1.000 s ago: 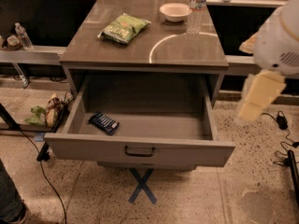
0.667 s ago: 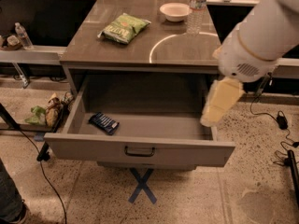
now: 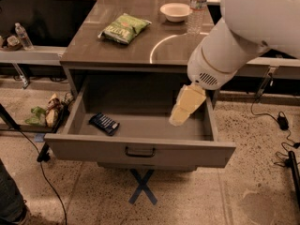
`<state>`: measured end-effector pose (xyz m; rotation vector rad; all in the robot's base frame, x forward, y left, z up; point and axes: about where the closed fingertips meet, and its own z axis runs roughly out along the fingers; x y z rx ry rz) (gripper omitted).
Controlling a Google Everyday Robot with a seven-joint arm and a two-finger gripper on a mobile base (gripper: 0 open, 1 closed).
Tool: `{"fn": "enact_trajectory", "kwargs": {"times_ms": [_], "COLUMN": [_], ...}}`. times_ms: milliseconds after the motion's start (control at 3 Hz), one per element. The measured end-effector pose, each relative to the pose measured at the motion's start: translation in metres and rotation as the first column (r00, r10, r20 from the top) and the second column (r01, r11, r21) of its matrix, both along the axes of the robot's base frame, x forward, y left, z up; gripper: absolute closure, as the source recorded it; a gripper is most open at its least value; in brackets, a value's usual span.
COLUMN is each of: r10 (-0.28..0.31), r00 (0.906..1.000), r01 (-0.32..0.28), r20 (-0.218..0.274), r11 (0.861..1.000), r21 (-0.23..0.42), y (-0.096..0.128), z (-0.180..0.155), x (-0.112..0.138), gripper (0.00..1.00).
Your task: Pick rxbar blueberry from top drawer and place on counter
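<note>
The top drawer (image 3: 140,150) is pulled open, grey with a small dark bar handle at its front. The rxbar blueberry (image 3: 104,123), a small dark blue wrapper, lies flat on the drawer floor at the left. My gripper (image 3: 183,109) hangs from the big white arm over the right half of the drawer, well right of the bar and not touching it. The counter (image 3: 140,43) is the glossy grey-brown cabinet top above the drawer.
On the counter lie a green chip bag (image 3: 123,28), a white bowl (image 3: 174,11) and a water bottle (image 3: 197,3). A pale shelf with a bottle (image 3: 22,35) stands at left. Bags (image 3: 49,111), cables and a blue floor cross (image 3: 142,186) are around the cabinet.
My arm has swung in from the right edge of the view to over the right half of the open drawer. The rxbar and the drawer have not moved.
</note>
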<state>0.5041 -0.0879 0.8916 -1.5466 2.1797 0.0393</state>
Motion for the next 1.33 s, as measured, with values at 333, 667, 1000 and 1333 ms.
{"fn": "enact_trajectory", "kwargs": {"times_ms": [333,667,1000,1333], "r10": [-0.082,-0.161,-0.214,-0.258], "r00": [0.996,0.9835,0.971,0.9609], "r01": [0.085,0.174,0.236,0.277], "r20": [-0.034,-0.084,-0.106,-0.1], "r11": [0.993,0.965,0.933,0.908], "r21": [0.085,0.195,0.273,0.313], "y": [0.012,0.03,0.052,0.079], "z": [-0.029,-0.071,-0.102,-0.126], "x": [0.016,0.051,0.085,0.111], "gripper": [0.0,0.0,0.0,0.0]}}
